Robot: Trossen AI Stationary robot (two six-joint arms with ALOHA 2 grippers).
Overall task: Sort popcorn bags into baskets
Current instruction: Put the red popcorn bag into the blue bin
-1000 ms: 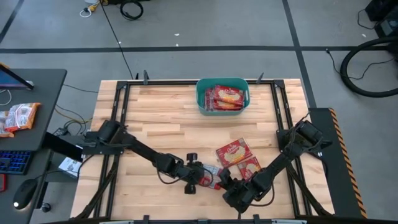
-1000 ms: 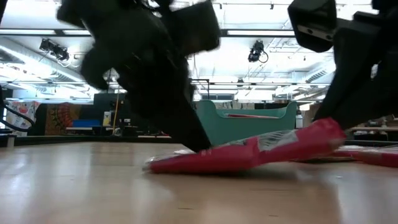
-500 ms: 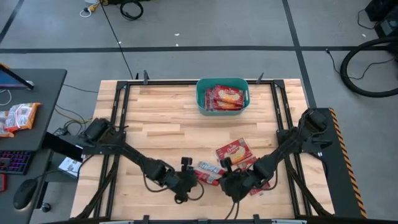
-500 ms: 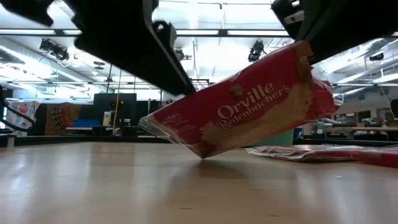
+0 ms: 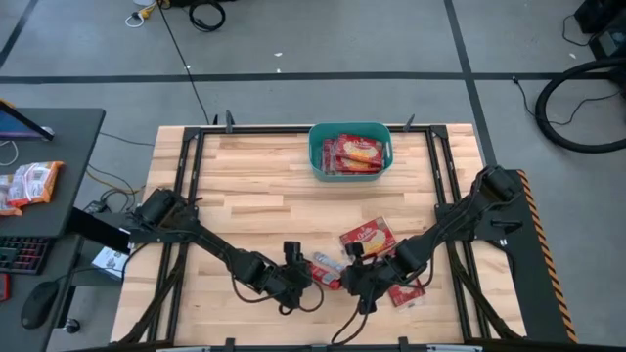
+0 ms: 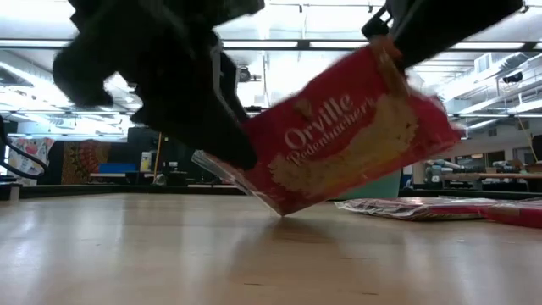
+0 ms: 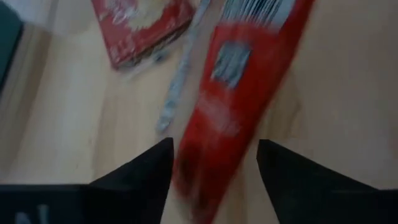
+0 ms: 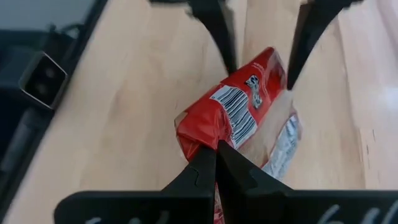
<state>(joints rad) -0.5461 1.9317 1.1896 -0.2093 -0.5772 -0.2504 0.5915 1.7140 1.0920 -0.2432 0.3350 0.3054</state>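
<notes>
A red popcorn bag (image 5: 328, 267) hangs tilted near the table's front edge between my two grippers; its printed front (image 6: 347, 144) faces the near edge. My right gripper (image 5: 354, 278) is shut on one end of it. My left gripper (image 7: 214, 146) is open, and its fingers (image 8: 221, 37) stand on either side of the bag's other end without plainly touching it. Two more popcorn bags lie flat on the table, one (image 5: 367, 238) beyond the grippers and one (image 5: 406, 290) under my right arm. The teal basket (image 5: 317, 161) at the far edge holds several bags (image 5: 352, 154). My right gripper pinches the bag's end (image 8: 202, 144) between its two shut fingers, beside the barcode on the bag's back. The fingers come slanting down from the table's right side and hold the bag's raised upper corner (image 6: 385, 55). The bag slopes down to its low corner (image 6: 281, 212); that corner is on the table.
Black frame rails (image 5: 191, 166) run along the table's left and right sides. A desk at the left carries an orange-red packet (image 5: 29, 184) and a keyboard. Bare wood (image 5: 245, 176) lies between the grippers and the basket.
My right gripper has risen and rolled, taking the bag's end up with it. The bag, which lay almost flat with its other end on the table under my left gripper, now stands tilted on its edge, front toward the near side. My left gripper has risen off that end.
</notes>
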